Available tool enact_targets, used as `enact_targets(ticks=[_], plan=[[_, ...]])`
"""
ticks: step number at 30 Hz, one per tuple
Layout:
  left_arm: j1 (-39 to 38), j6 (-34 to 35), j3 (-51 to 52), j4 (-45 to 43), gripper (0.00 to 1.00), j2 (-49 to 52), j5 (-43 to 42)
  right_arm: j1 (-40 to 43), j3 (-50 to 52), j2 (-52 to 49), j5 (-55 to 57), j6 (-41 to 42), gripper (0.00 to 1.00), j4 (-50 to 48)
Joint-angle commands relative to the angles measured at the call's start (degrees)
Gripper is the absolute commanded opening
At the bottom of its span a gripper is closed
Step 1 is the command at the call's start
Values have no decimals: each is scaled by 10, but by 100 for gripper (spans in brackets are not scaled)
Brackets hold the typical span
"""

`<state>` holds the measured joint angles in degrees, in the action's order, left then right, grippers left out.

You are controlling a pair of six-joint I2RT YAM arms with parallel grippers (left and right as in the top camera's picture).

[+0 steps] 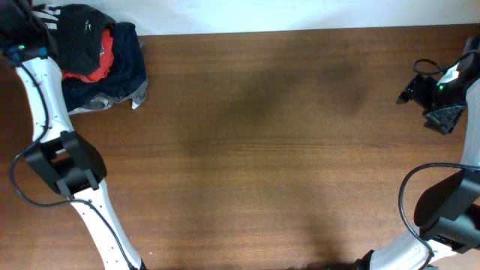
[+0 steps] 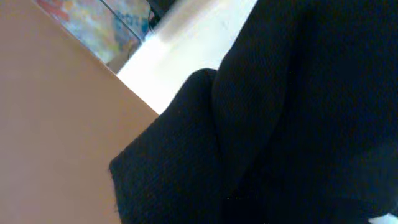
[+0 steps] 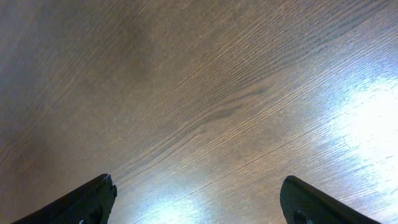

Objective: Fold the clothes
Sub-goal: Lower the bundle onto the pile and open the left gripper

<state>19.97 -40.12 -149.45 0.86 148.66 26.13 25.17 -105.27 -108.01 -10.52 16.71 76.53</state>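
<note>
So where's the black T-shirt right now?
The black T-shirt hangs from the left claw over the far-left corner of the table in the overhead view, above a red garment and a navy garment.

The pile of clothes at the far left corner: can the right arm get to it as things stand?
Probably not. The right claw is open at the right edge of the table, over bare wood; the pile of clothes lies at the opposite far corner, the whole table between them.

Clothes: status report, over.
Left hand shut at the pile, black fabric filling its camera. Right hand open over table. Shirt unfolded, held up over other garments.
</note>
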Motion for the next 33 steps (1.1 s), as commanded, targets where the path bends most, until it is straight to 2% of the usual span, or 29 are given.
enact_targets(ticks=[1, 8, 15, 18, 20, 21, 22, 24, 26, 27, 30, 33], plan=[[-1, -6, -5, -38, 0, 15, 21, -5, -3, -5, 8, -2, 89, 6], [-21, 37, -5, -47, 0, 33, 18, -5, -3, -5, 7, -2, 89, 9], [-61, 51, -5, -44, 0, 37, 5, -5, -3, -5, 7, -2, 89, 11], [-77, 76, -5, -21, 1, 38, -3, -5, -3, -5, 7, -2, 89, 11], [-89, 97, -5, 36, 12, 38, -42, -5, -3, -5, 7, -3, 89, 11], [-94, 97, -5, 63, 22, 38, -64, -5, -3, -5, 7, -5, 89, 12], [-98, 97, -5, 85, 36, 38, -83, -5, -3, -5, 7, -9, 89, 12], [-105, 97, -5, 130, 79, 38, -122, -5, -3, -5, 8, -15, 89, 13], [-110, 97, -5, 165, 95, 38, -157, -5, -3, -5, 9, -15, 89, 14], [-112, 97, -5, 178, 99, 38, -172, -5, -3, -5, 9, -15, 89, 14], [-123, 97, -5, 213, 99, 38, -233, -5, -3, -5, 9, -15, 89, 13], [-141, 97, -5, 238, 99, 38, -245, -5, -3, -5, 9, -15, 89, 11]])
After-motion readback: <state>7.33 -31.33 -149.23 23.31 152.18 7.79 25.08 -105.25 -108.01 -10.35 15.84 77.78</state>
